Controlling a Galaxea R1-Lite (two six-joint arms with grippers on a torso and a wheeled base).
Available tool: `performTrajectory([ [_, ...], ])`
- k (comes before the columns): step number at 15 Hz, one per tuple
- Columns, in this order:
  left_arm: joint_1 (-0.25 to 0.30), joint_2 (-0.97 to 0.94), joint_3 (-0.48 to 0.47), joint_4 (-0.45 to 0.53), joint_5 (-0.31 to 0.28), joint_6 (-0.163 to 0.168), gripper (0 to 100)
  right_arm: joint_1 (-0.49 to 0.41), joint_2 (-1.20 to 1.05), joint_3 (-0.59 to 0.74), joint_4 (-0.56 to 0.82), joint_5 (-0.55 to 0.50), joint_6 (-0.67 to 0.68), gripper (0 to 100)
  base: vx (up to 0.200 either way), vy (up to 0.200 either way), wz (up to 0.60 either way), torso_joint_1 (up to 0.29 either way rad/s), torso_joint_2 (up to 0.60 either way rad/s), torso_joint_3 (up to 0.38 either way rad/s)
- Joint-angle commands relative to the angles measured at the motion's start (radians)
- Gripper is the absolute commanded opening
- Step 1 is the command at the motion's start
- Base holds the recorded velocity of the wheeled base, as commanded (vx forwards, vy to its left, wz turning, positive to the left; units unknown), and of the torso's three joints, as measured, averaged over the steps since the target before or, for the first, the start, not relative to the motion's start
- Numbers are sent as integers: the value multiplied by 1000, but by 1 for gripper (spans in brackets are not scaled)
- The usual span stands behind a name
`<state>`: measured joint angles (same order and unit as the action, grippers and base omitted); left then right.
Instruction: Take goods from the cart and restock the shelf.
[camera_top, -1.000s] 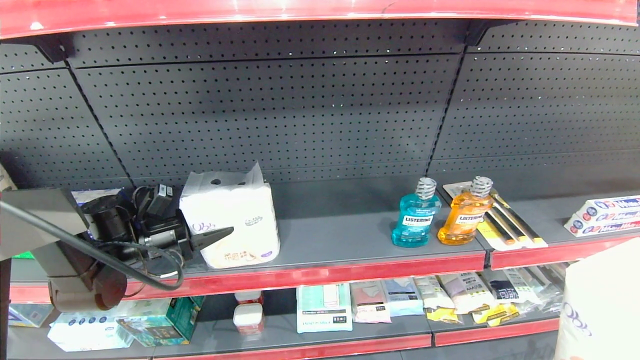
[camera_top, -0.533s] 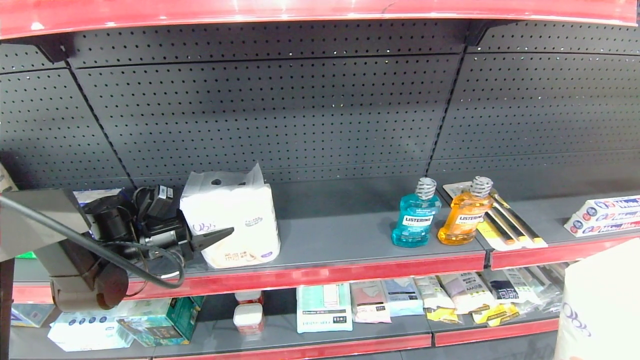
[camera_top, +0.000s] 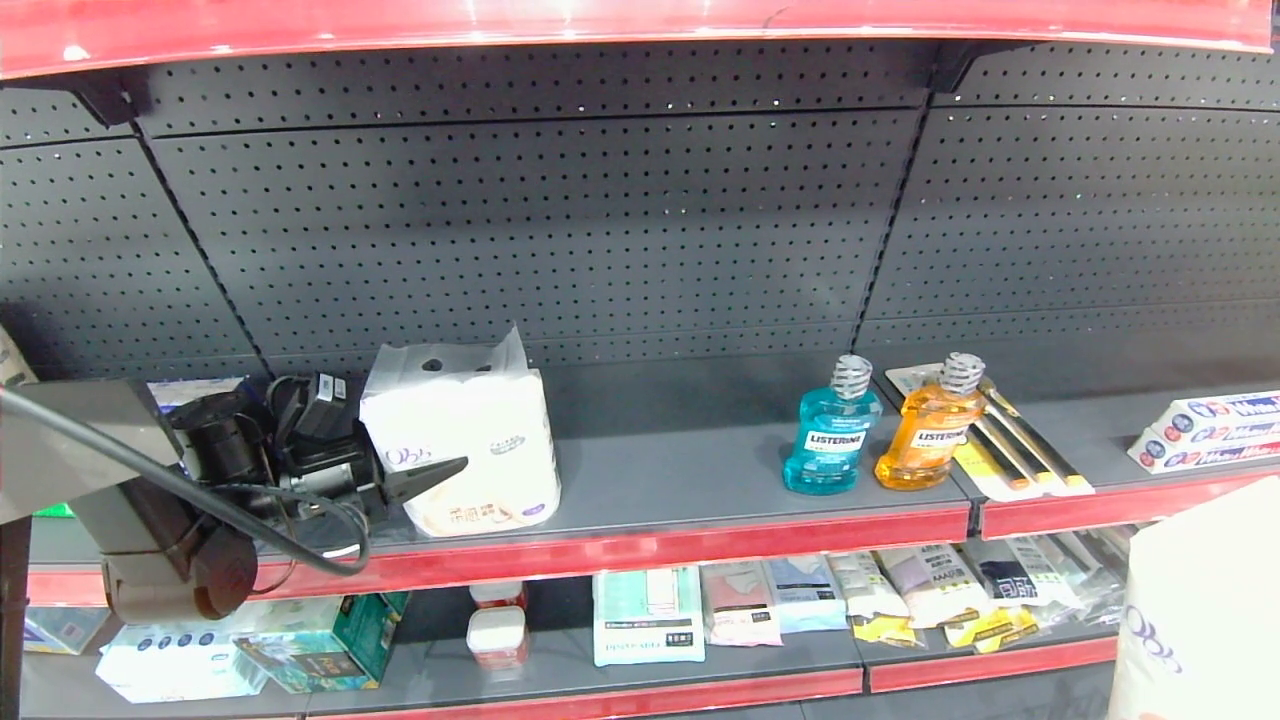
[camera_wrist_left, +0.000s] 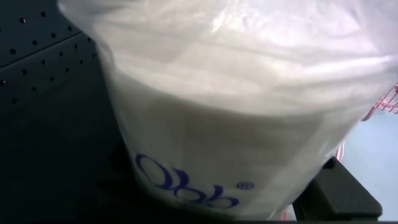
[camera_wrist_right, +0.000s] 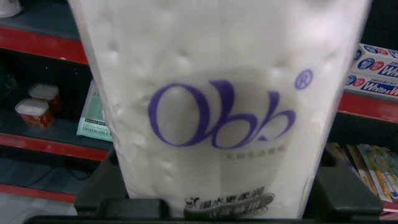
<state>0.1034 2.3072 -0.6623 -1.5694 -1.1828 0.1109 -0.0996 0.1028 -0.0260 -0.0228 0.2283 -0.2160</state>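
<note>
A white tissue pack (camera_top: 465, 450) stands upright on the left part of the middle shelf (camera_top: 700, 545). The left gripper (camera_top: 430, 472) lies against the pack's front left side; whether it clamps the pack cannot be determined. The right gripper (camera_wrist_right: 224, 196) is clamped on both sides of a second tissue pack (camera_top: 1195, 610), held low at the right, off the shelf. A blue bottle (camera_top: 830, 435) and an orange bottle (camera_top: 930, 430) stand side by side farther right.

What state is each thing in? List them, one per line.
shelved tissue pack: standing on the shelf; whether it is gripped by the left hand cannot be determined.
second tissue pack: held in the air, gripped by the right hand.
blue mouthwash bottle: upright, capped.
orange mouthwash bottle: upright, capped.
toothpaste boxes: lying flat, closed.
</note>
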Motion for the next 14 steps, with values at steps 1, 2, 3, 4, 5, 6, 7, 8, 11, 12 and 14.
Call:
performTrajectory([
  [1, 1, 3, 0, -1, 0, 6, 0, 0, 0, 0, 0, 0, 0, 0, 0, 0, 0, 0, 0, 0],
  [2, 1, 3, -2, -1, 0, 7, 0, 0, 0, 0, 0, 0, 0, 0, 0, 0, 0, 0, 0, 0],
  [3, 1, 1, -6, -1, 0, 10, 0, 0, 0, 0, 0, -3, 0, 0, 0, 0, 0, 0, 0, 0],
  [4, 1, 1, -10, -1, 0, 10, 0, 0, -3, 0, 0, -7, 0, 0, 0, 0, 0, 0, 0, 0],
  [5, 1, 1, -10, -1, 2, 10, 0, 0, -5, 0, 0, -7, 0, 0, 0, 0, 0, 0, 0, 0],
  [6, 1, 1, -8, -1, 0, 10, 0, 0, -5, 0, 0, -7, 0, 0, 0, 0, 0, 0, 0, 0],
  [7, 1, 0, -3, -1, 0, 9, 0, 0, -5, 0, 0, -7, 0, 0, 0, 0, 0, 0, 0, 0],
  [8, 1, 0, -3, -1, 0, 13, 0, 0, -5, 0, 0, -7, 0, 0, 0, 0, 0, 0, 0, 0],
  [11, -1, -8, -10, -1, 0, 16, 0, 0, -5, 0, 0, -9, 0, 0, 0, 0, 0, 0, 0, 0],
  [12, -1, -8, -6, -1, 2, 20, 0, 0, -5, 0, 0, -9, 0, 0, 0, 0, 0, 0, 0, 0],
  [14, -1, -9, 1, -1, 2, 16, 0, 0, -5, 0, 0, -9, 0, 0, 0, 0, 0, 0, 0, 0],
])
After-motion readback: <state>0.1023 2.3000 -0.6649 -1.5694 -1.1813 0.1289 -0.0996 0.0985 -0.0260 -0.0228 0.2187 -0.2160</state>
